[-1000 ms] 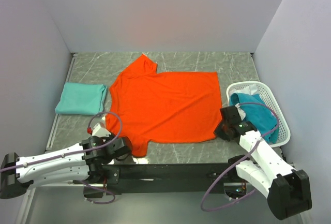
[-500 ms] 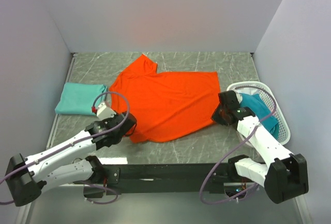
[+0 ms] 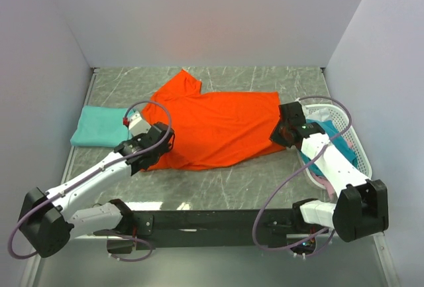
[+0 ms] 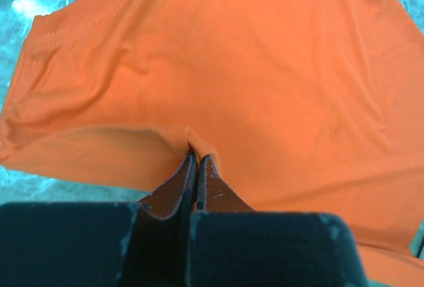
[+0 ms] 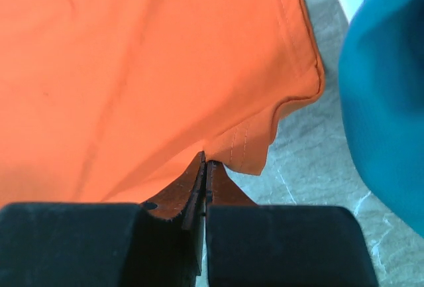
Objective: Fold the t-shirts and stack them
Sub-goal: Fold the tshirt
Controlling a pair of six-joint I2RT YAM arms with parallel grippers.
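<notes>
The bright orange-red t-shirt (image 3: 212, 124) lies across the middle of the table, its near half lifted and carried toward the back. My left gripper (image 3: 159, 142) is shut on the shirt's near left edge (image 4: 192, 142). My right gripper (image 3: 283, 132) is shut on its near right hem (image 5: 228, 154). A folded teal-turquoise t-shirt (image 3: 103, 126) lies flat at the left. Another teal shirt (image 3: 334, 142) sits in the basket and shows in the right wrist view (image 5: 387, 101). Pink cloth barely shows under it.
A white plastic lattice basket (image 3: 344, 122) stands at the right edge beside my right arm. White walls close the left, back and right. The grey marble table top (image 3: 218, 184) shows bare in front of the shirt.
Both grippers have moved away from the near edge toward the back, carrying the orange-red shirt's near edge with them. The shirt's near half is not yet folded over the far half.
</notes>
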